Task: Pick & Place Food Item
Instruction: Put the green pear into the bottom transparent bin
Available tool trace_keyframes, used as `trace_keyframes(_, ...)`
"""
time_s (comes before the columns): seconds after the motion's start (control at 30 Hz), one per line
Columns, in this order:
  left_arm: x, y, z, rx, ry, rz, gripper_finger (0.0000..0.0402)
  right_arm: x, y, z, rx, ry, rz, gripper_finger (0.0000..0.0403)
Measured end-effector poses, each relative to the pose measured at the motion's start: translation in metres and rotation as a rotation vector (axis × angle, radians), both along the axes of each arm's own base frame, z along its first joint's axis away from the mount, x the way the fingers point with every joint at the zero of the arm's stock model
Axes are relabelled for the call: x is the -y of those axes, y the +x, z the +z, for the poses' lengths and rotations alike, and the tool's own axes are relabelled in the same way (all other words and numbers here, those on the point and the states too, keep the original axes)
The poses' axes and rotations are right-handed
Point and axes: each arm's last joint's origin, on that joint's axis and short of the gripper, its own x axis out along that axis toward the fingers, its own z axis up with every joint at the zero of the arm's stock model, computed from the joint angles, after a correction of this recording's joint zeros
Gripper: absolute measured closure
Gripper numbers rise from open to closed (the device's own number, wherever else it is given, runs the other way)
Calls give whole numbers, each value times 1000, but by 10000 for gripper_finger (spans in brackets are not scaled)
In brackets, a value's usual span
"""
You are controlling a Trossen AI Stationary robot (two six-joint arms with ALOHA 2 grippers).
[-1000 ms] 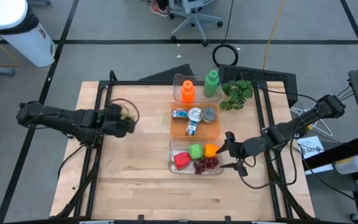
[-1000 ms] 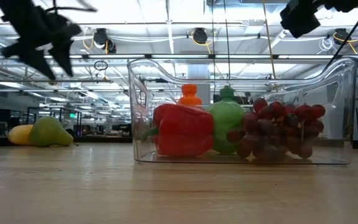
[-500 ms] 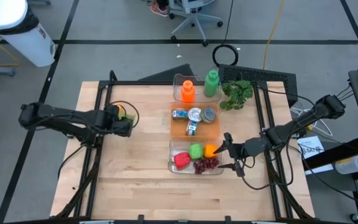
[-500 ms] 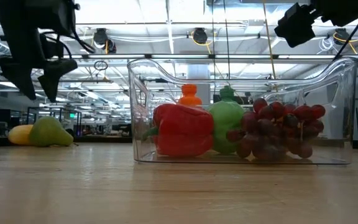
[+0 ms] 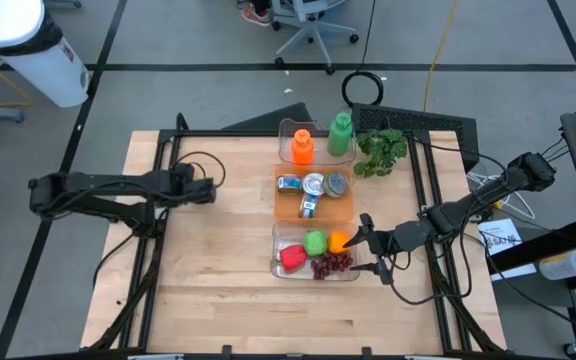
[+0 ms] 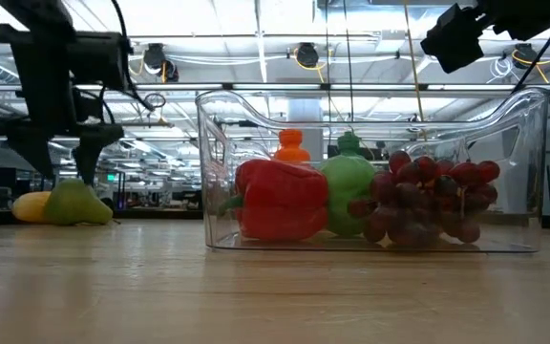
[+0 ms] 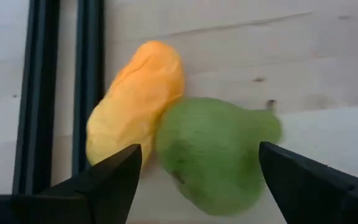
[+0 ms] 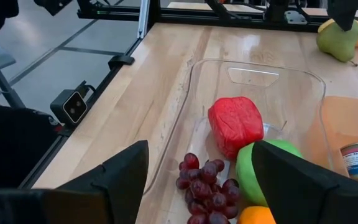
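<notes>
Green pear [image 7: 219,152] between open left gripper [image 7: 197,180] jaws.

The table [image 5: 218,280] is pale wood, smooth and matt, with fine grain and a few dark flecks. The bin [image 6: 504,124] near its front edge is clear glossy plastic that catches the ceiling lights. Inside it, the red pepper [image 6: 280,201] looks smooth and slightly shiny, and the grapes [image 6: 433,196] glossy. Towards the left edge, the pear [image 7: 213,152] has a dull, finely speckled green skin, and the mango [image 7: 135,102] touching it a matt yellow-orange one.
</notes>
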Motion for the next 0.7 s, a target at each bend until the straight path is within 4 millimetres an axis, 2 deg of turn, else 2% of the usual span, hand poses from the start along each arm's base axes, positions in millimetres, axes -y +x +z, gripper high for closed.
trace_keyframes(0.13,-5,-3,-12,3,-57,7,70,0,0,0,0,0,0,135)
trace_keyframes(0.4,-5,13,-20,190,-255,-193,78,0,0,0,-1,0,0,135)
trace_keyframes(0.6,-4,27,-15,296,-228,-348,78,0,0,0,-1,0,0,135)
trace_keyframes(0.7,-4,32,-12,273,-165,-534,78,0,0,0,-2,-1,0,135)
